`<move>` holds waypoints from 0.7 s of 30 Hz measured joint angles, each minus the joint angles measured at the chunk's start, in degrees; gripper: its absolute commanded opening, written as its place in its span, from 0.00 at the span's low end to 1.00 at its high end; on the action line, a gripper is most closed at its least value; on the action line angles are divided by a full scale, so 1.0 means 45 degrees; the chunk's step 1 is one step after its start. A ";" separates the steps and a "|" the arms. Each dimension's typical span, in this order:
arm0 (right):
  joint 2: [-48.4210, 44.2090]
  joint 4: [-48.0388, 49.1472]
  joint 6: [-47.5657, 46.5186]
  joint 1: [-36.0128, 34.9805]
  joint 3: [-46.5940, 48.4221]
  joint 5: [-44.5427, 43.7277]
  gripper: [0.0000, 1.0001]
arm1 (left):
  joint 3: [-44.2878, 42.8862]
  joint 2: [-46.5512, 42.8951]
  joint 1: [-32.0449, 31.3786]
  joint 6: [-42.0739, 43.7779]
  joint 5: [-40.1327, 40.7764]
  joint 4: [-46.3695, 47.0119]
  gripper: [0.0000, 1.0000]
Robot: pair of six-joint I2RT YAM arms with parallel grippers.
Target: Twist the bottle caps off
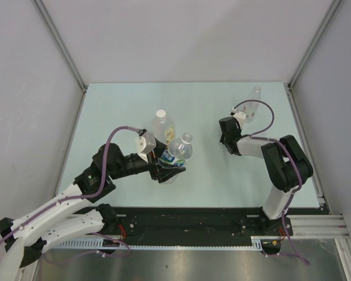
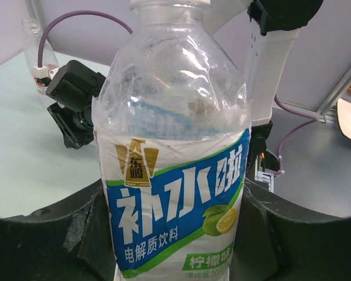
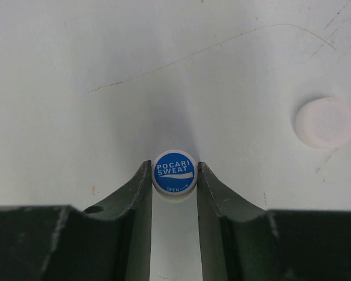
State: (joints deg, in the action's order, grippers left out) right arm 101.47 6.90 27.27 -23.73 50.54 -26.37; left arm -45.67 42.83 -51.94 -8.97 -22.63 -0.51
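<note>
My left gripper [image 1: 167, 167] [image 2: 174, 234] is shut on the mid-sized bottle with the blue label [image 1: 176, 153] [image 2: 175, 175] and holds it upright; its neck [image 1: 187, 138] shows no cap. My right gripper [image 1: 227, 140] [image 3: 174, 175] points down at the table, its fingertips pressed on both sides of the blue cap [image 3: 174, 171] with white lettering. A plain white cap [image 3: 326, 122] lies loose on the table to its right. The largest bottle [image 1: 165, 130], with a yellow label, stands behind the held one and wears a white cap [image 1: 161, 114]. The small slim bottle [image 1: 254, 98] [image 2: 33, 44] stands at the far right.
The pale table [image 1: 123, 111] is walled by grey panels with metal posts at the back corners. A black rail [image 1: 187, 225] runs along the near edge between the arm bases. The right arm's purple cable [image 1: 263, 111] loops near the slim bottle.
</note>
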 measured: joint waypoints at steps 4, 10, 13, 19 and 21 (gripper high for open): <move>0.0019 -0.0223 0.0039 0.0029 0.0131 0.0214 0.42 | 0.0005 0.0039 0.0000 0.0000 -0.0005 0.0005 0.03; 0.0010 -0.0651 0.0141 0.0034 0.0194 0.0423 0.56 | 0.0277 0.0063 0.0000 0.0000 0.0000 0.0049 0.01; -0.0068 -0.0806 0.0185 0.0010 0.0204 0.0461 0.62 | 0.0384 0.0063 0.0000 0.0000 0.0000 0.0053 0.00; -0.1297 -0.1627 0.0282 -0.0364 0.0219 0.0447 0.67 | 0.0403 0.0053 0.0000 0.0000 0.0107 0.0044 0.00; -0.2283 -0.2225 0.0272 -0.0704 0.0481 0.0374 0.67 | 0.0403 0.0053 0.0000 0.0010 0.0209 0.0039 0.00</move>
State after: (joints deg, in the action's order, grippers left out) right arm 91.20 -3.11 28.49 -26.89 52.71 -24.69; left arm -43.86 43.07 -51.94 -8.93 -21.69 -0.34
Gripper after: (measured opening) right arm 0.666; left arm 0.647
